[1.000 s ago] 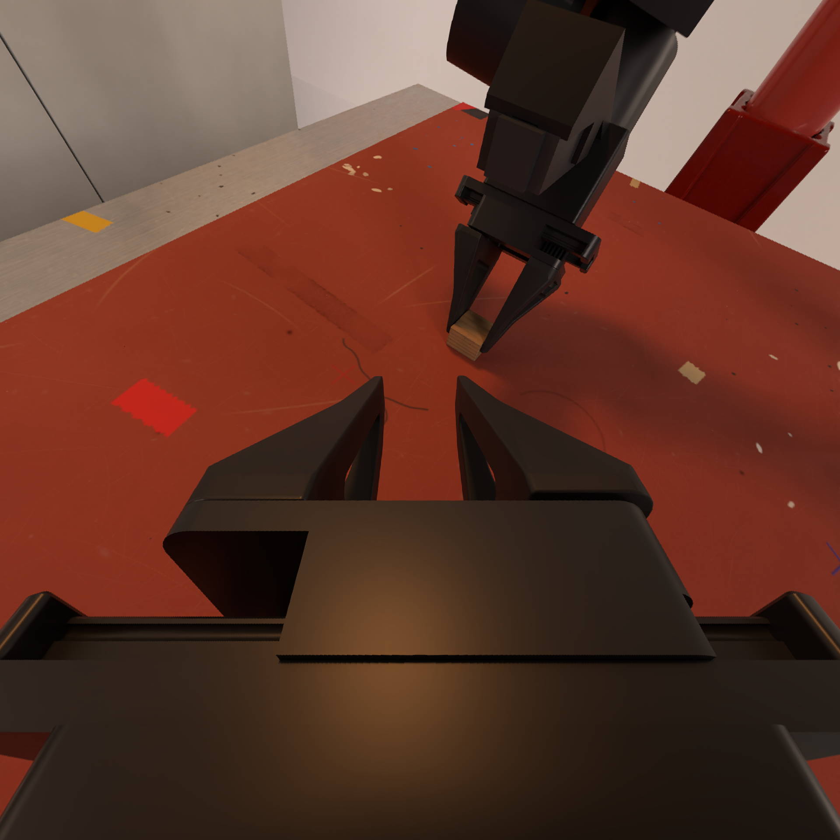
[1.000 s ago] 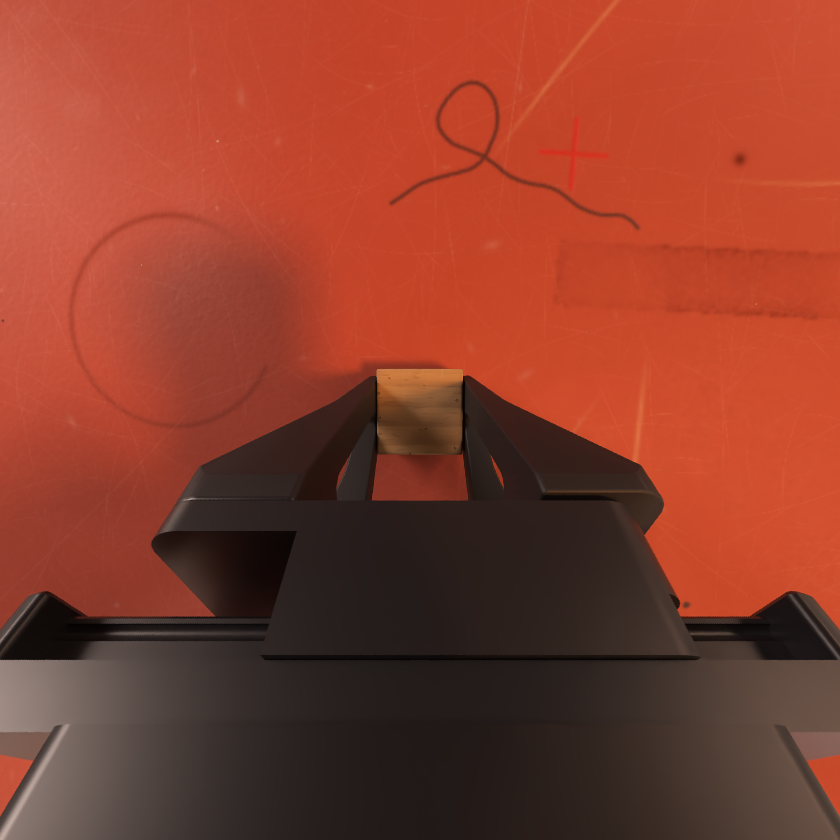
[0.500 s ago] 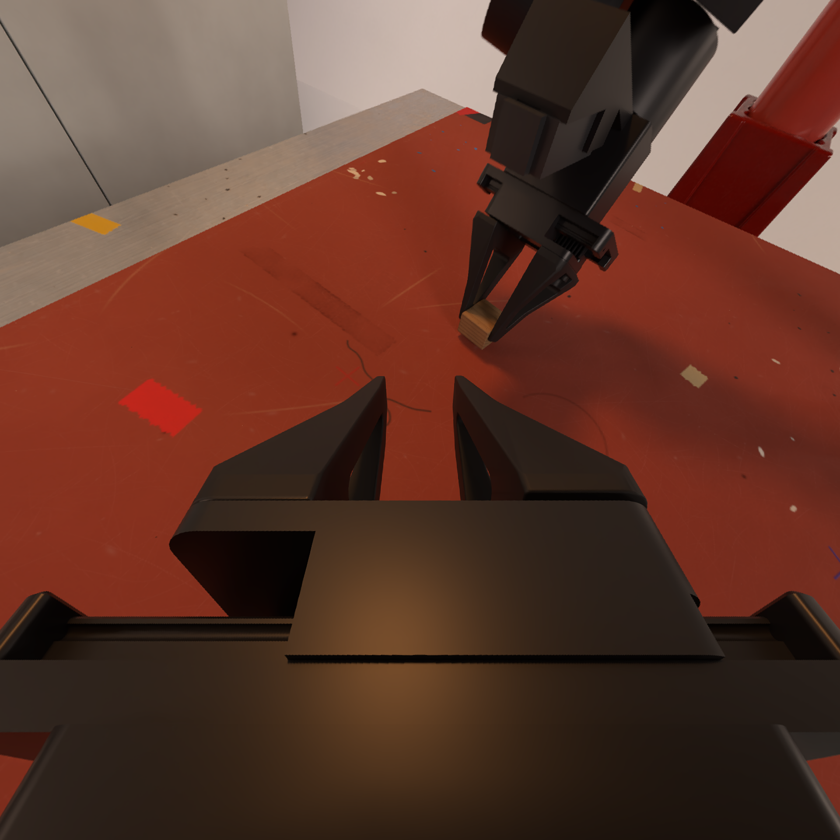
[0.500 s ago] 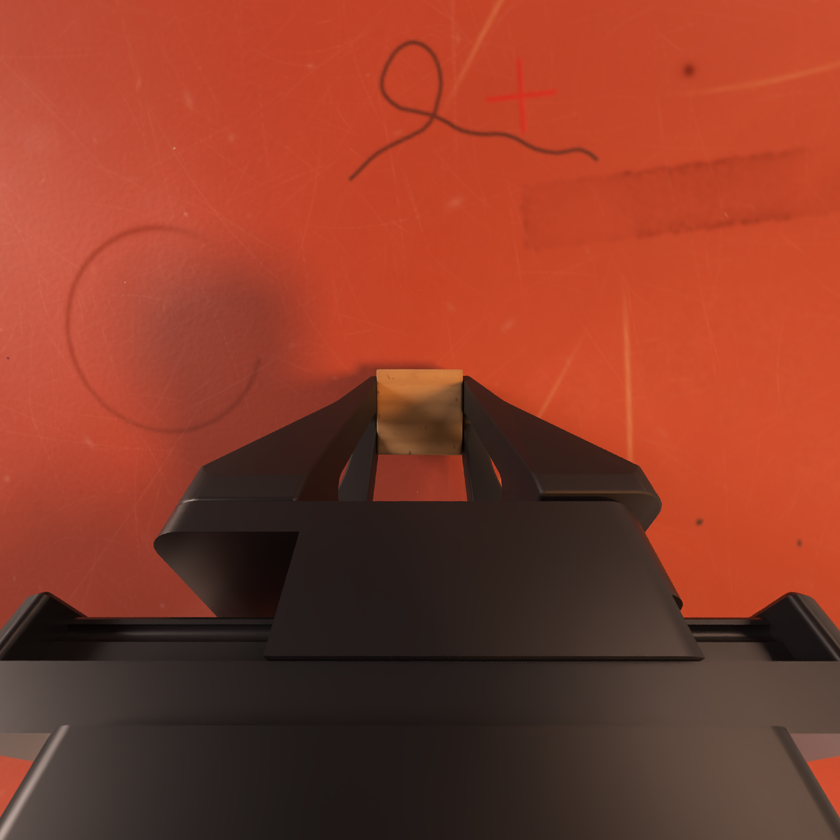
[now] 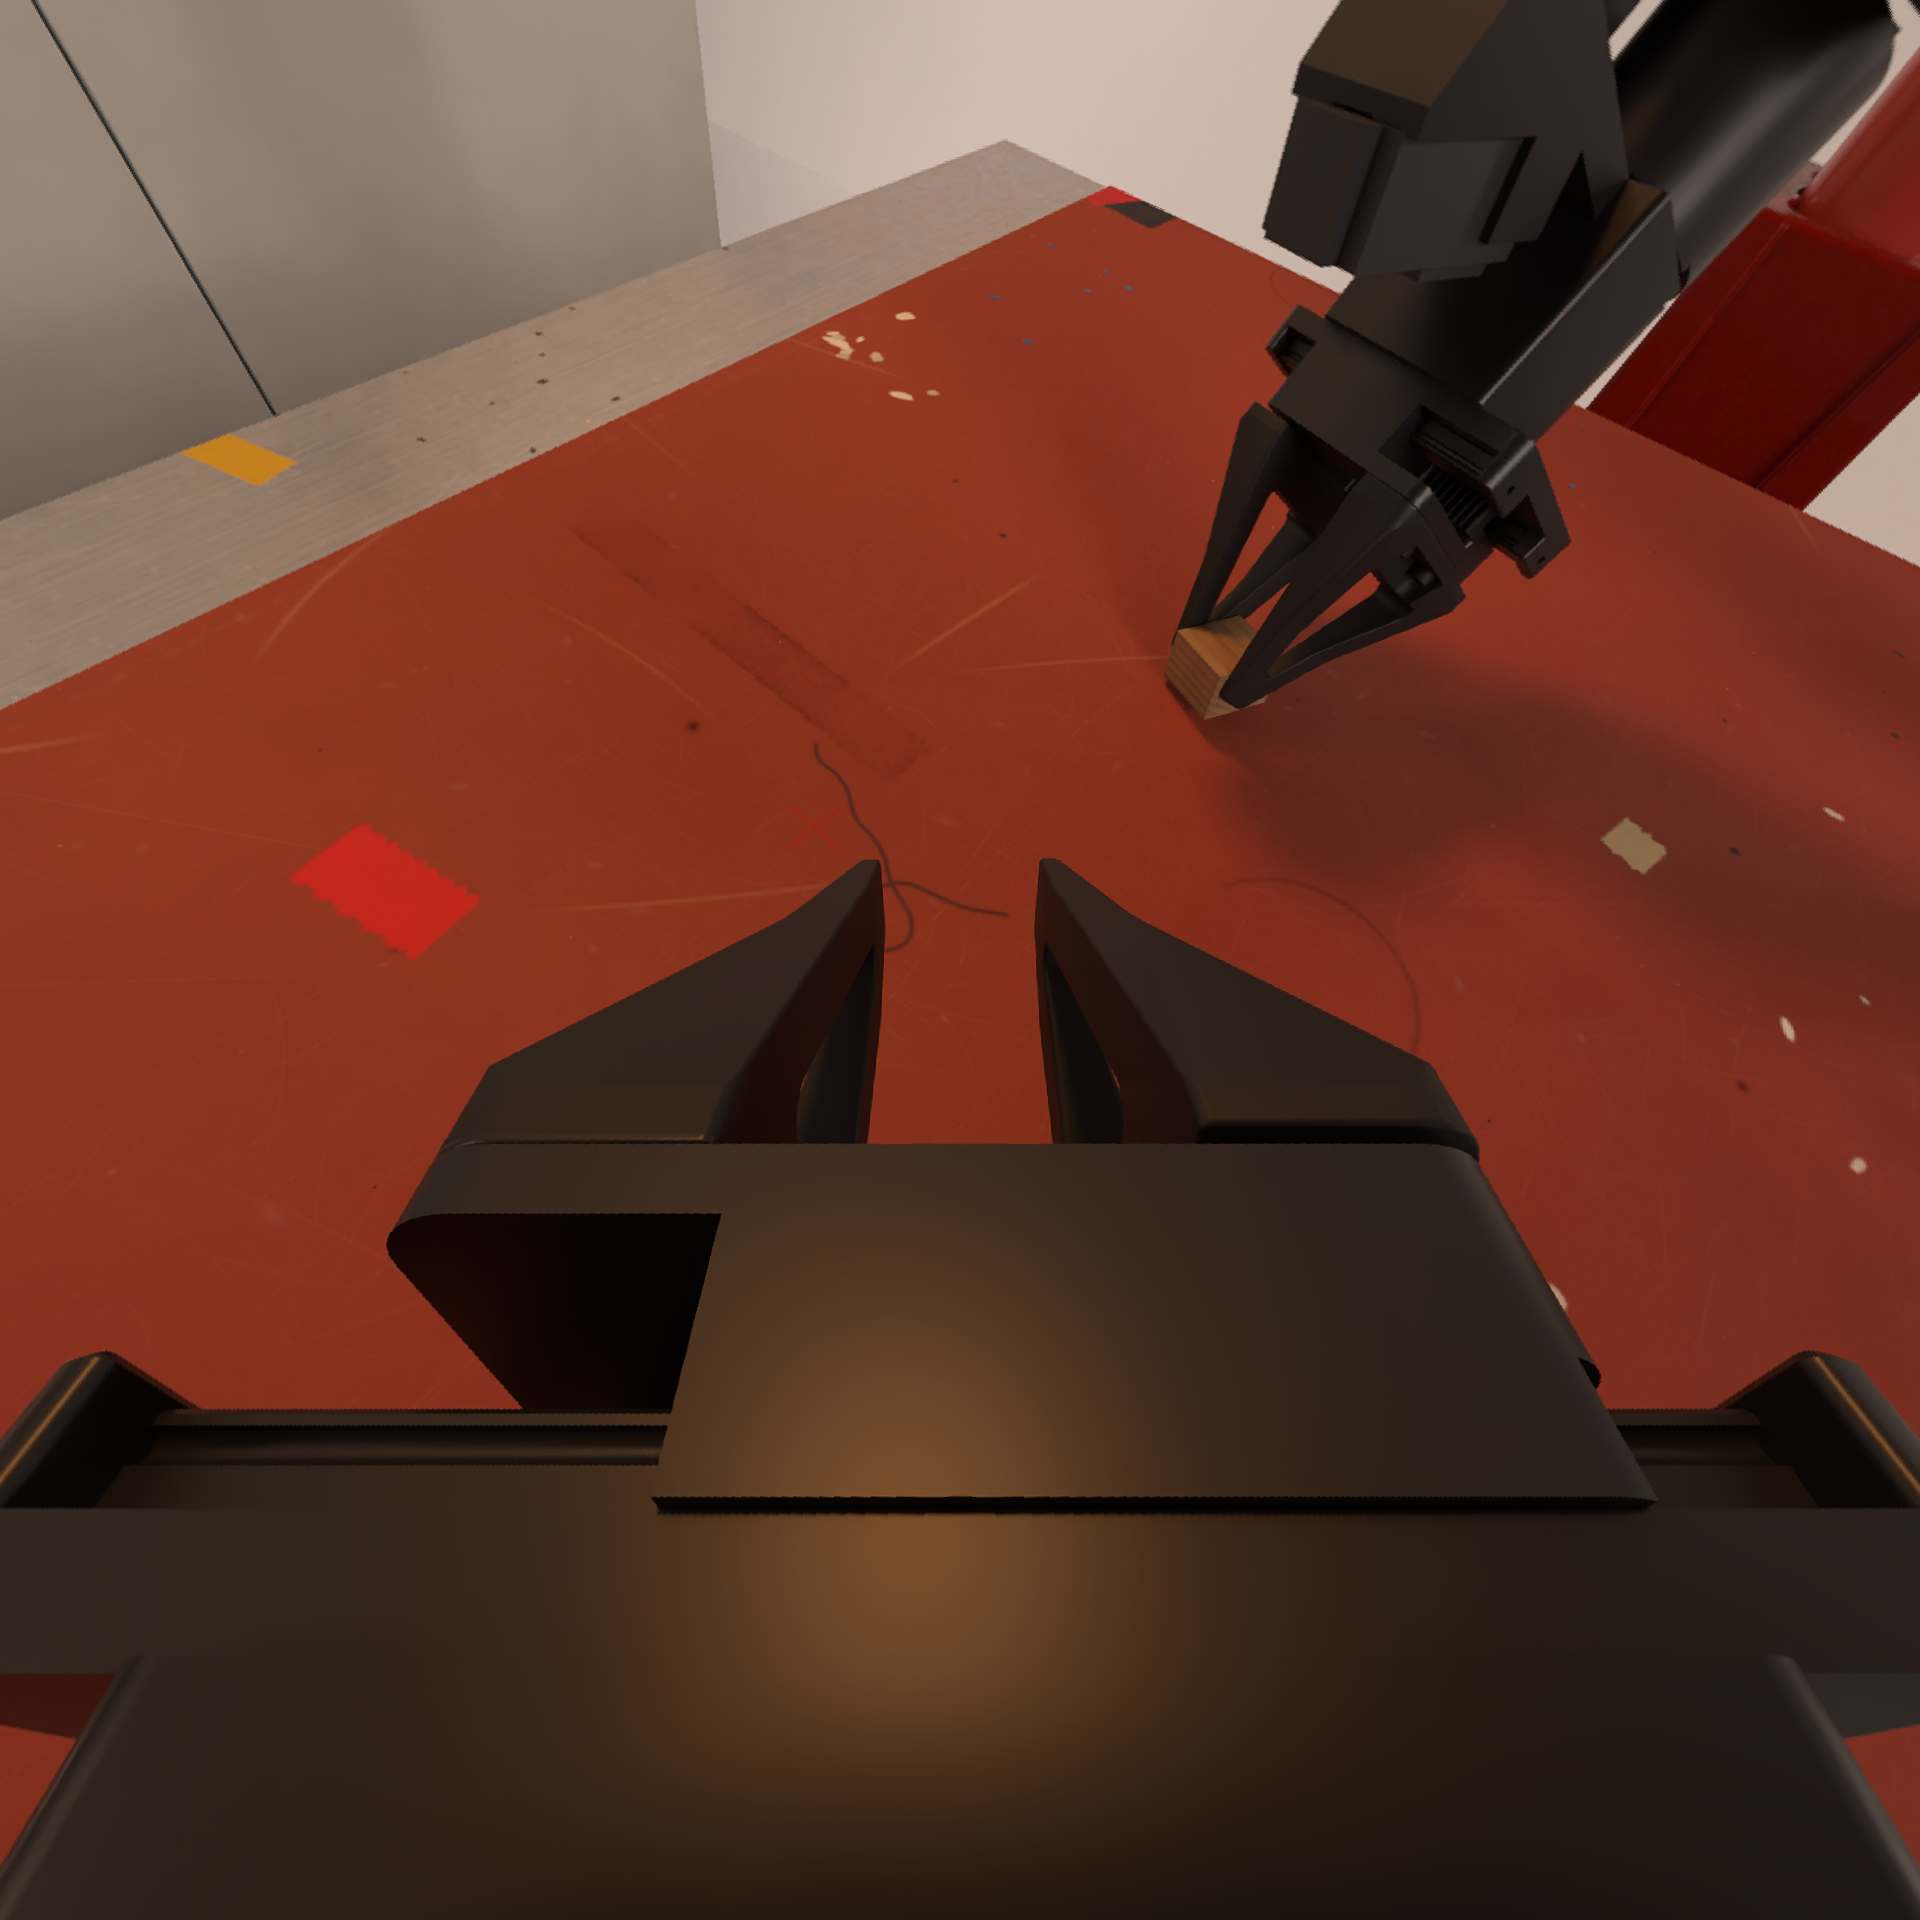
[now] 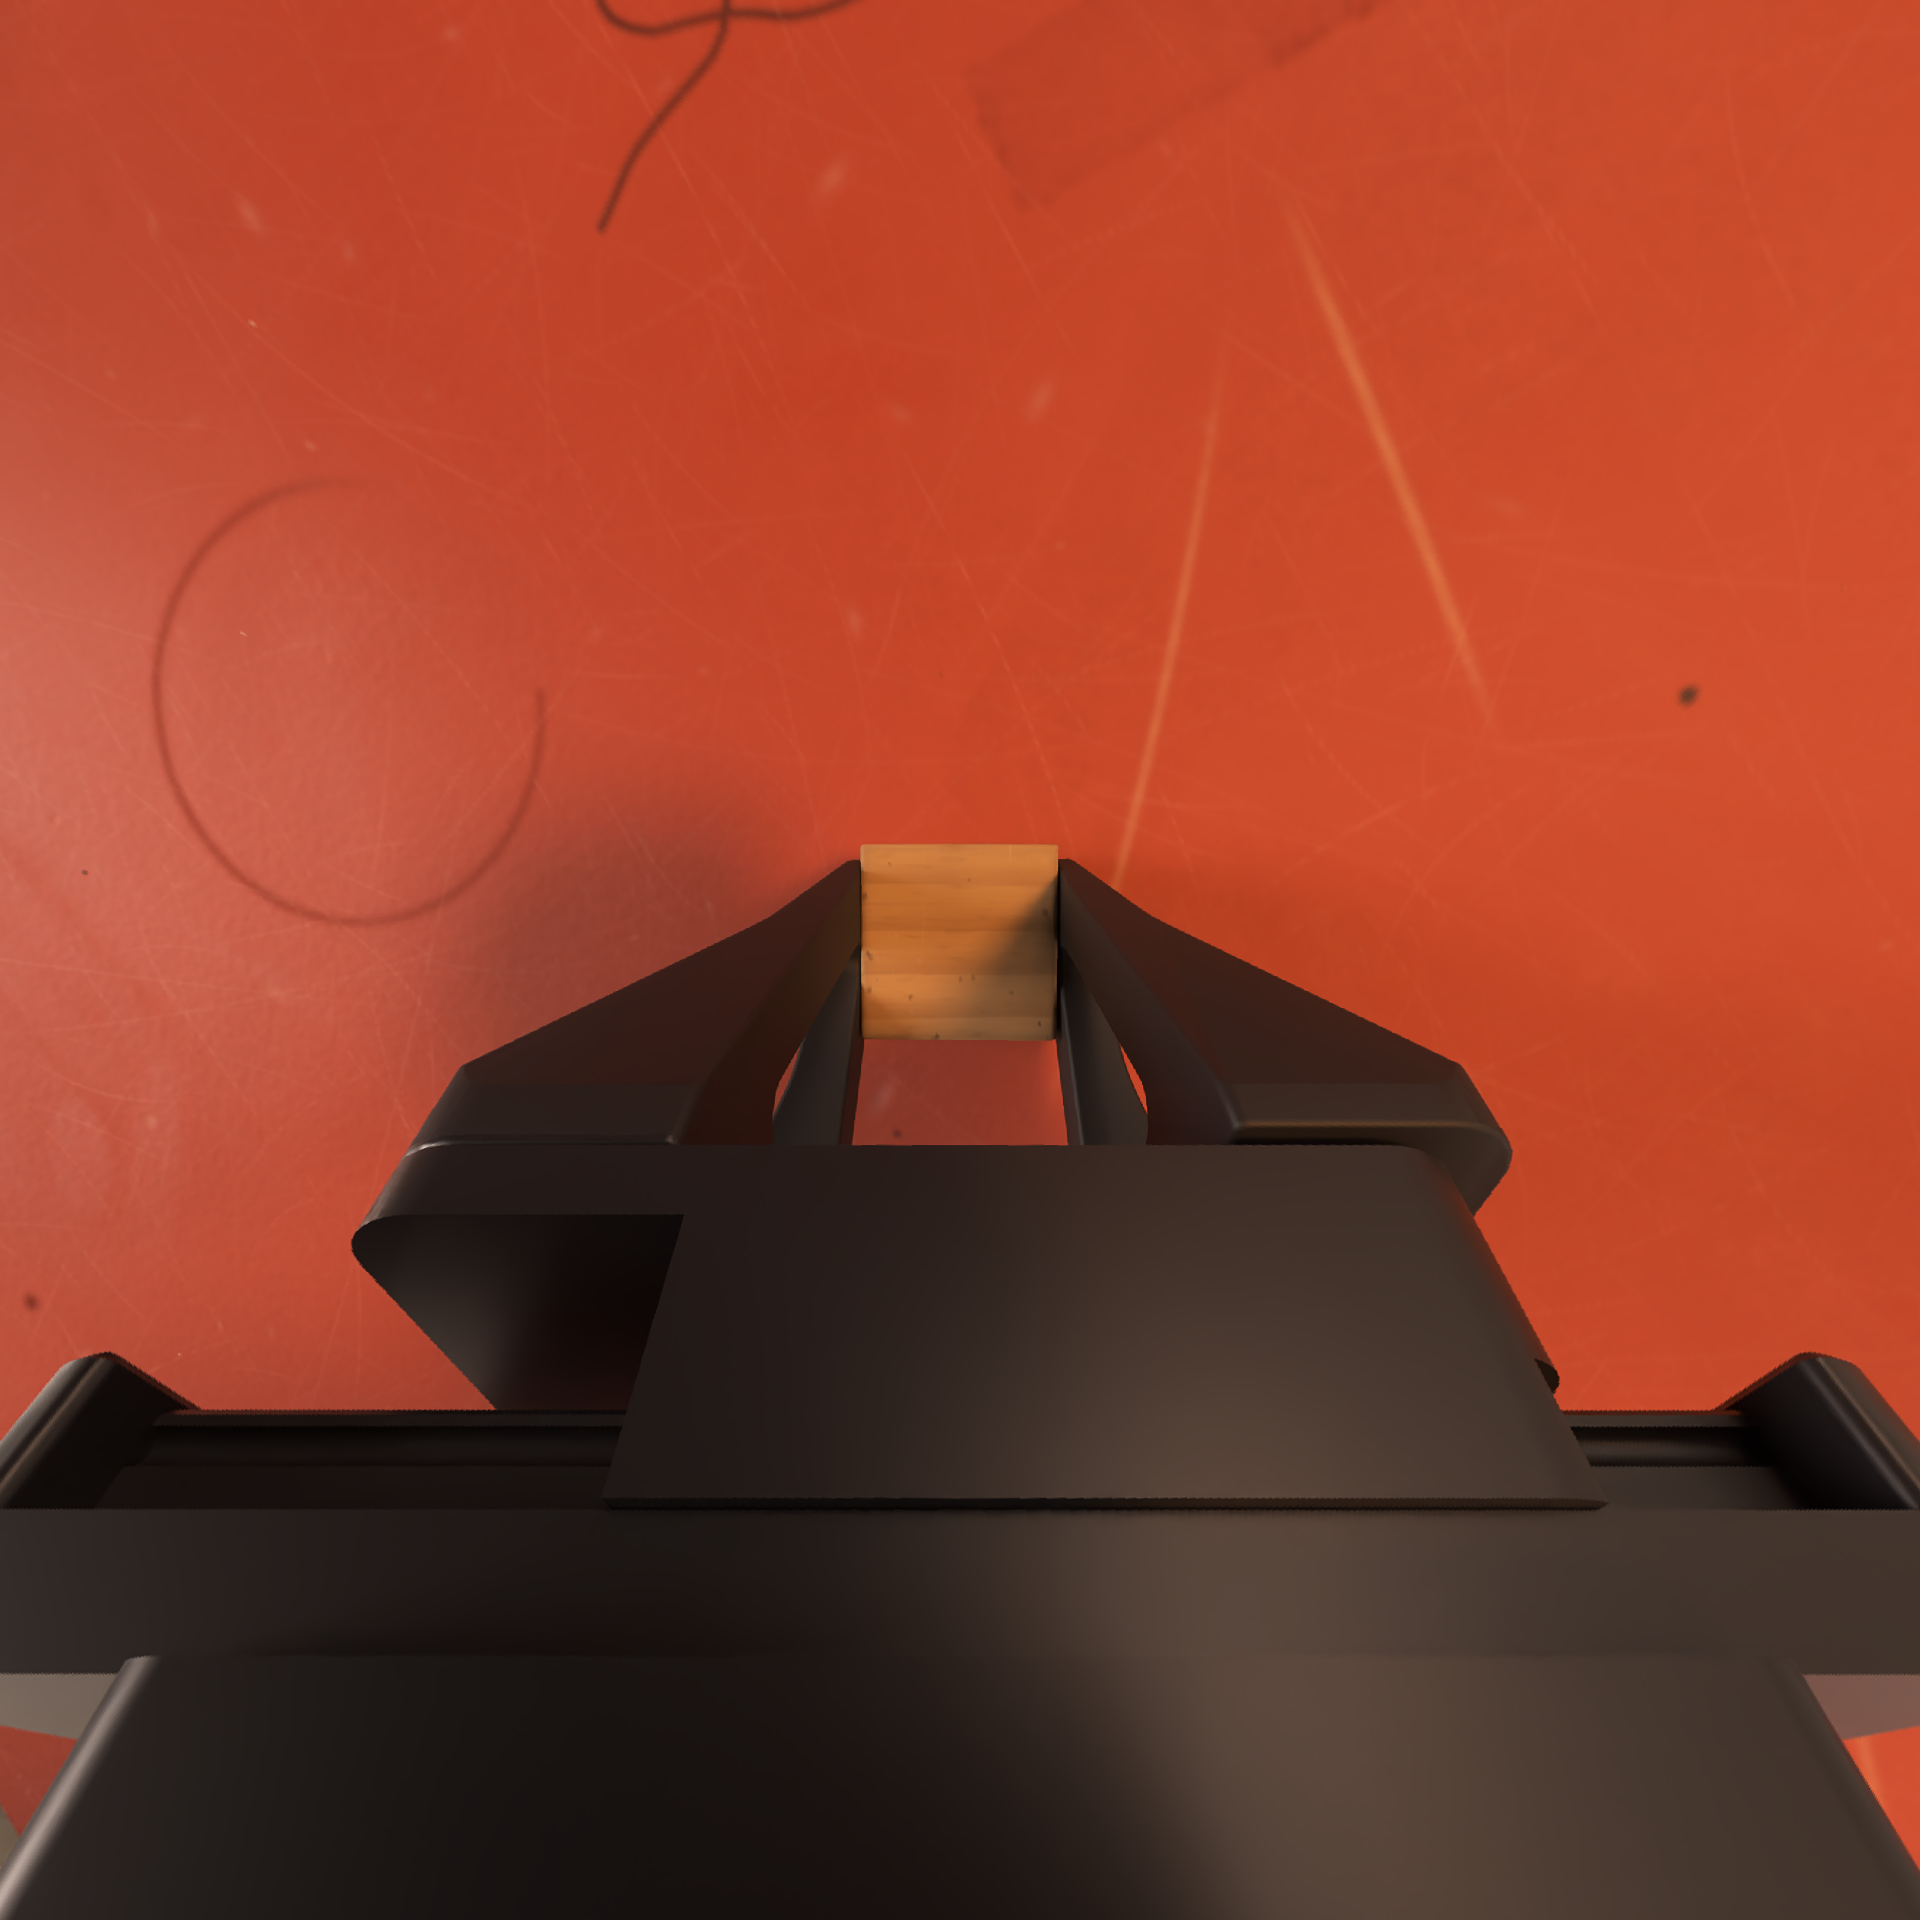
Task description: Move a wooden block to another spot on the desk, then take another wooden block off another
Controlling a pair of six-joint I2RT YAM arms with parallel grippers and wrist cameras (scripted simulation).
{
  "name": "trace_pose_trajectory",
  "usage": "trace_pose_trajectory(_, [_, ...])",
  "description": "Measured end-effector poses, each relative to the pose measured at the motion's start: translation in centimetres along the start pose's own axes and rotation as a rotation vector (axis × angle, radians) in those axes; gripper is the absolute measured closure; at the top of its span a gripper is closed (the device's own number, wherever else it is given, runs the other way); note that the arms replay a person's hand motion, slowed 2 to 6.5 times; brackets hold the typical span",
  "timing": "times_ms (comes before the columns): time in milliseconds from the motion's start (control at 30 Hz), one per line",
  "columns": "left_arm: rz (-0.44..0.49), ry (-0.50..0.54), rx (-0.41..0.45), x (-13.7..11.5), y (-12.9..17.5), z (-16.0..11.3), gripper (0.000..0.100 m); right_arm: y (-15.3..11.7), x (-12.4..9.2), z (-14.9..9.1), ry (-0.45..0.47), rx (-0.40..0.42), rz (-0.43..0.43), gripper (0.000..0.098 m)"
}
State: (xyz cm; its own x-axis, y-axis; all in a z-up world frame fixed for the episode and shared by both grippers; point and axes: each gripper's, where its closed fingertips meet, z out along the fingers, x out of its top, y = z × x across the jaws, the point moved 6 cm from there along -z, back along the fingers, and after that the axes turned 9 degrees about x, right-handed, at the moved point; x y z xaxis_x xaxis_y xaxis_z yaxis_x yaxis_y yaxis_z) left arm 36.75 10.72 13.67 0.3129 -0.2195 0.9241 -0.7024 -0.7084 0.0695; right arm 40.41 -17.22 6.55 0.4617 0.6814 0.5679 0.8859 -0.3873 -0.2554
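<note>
One small wooden block [image 6: 958, 940] is clamped between the fingertips of my right gripper [image 6: 958, 873], which is shut on it. In the left wrist view the right gripper [image 5: 1216, 681] holds the block [image 5: 1203, 665] low over the red desk [image 5: 623, 675], at the far right. I cannot tell whether the block touches the desk. My left gripper [image 5: 961, 883] is open and empty, hovering over the desk's middle, nearer and to the left of the block. No other wooden block is in view.
A grey wooden strip [image 5: 416, 447] borders the desk's far left edge, with a wall behind it. A red post [image 5: 1818, 343] stands at the far right behind the right arm. Flat marks lie on the desk: a red patch [image 5: 384, 890] and a tan patch [image 5: 1633, 844].
My right gripper has carried the block to the right and farther from my left gripper. The desk marks have slid up in the right wrist view. The left gripper has barely moved.
</note>
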Motion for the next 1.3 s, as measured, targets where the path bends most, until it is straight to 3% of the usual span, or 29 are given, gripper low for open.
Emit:
trace_pose_trajectory(333, [0.005,-0.027,0.057,0.0,-0.7,-0.3,0.076,-0.1,-1.2,-0.4,0.025,-0.052,0.016,0.0688])
trace_pose_trajectory(633, [-0.090,-0.131,0.113,-0.5,-2.1,-2.6,0.071,-0.3,-1.5,-0.5,0.034,-0.064,0.006,0.0688])
trace_pose_trajectory(800, [-0.096,-0.220,0.186,-0.8,-2.5,-4.0,0.069,-0.3,-1.6,-0.5,0.036,-0.062,-0.006,0.0688])
trace_pose_trajectory(933, [-0.107,-0.303,0.246,-1.6,-2.9,-4.6,0.069,-0.3,-1.8,-0.6,0.045,-0.053,-0.004,0.0629])
trace_pose_trajectory(1300, [-0.123,-0.500,0.349,-4.4,-3.1,-4.2,0.068,-0.6,-1.9,-0.5,0.056,-0.032,-0.018,0.0555])
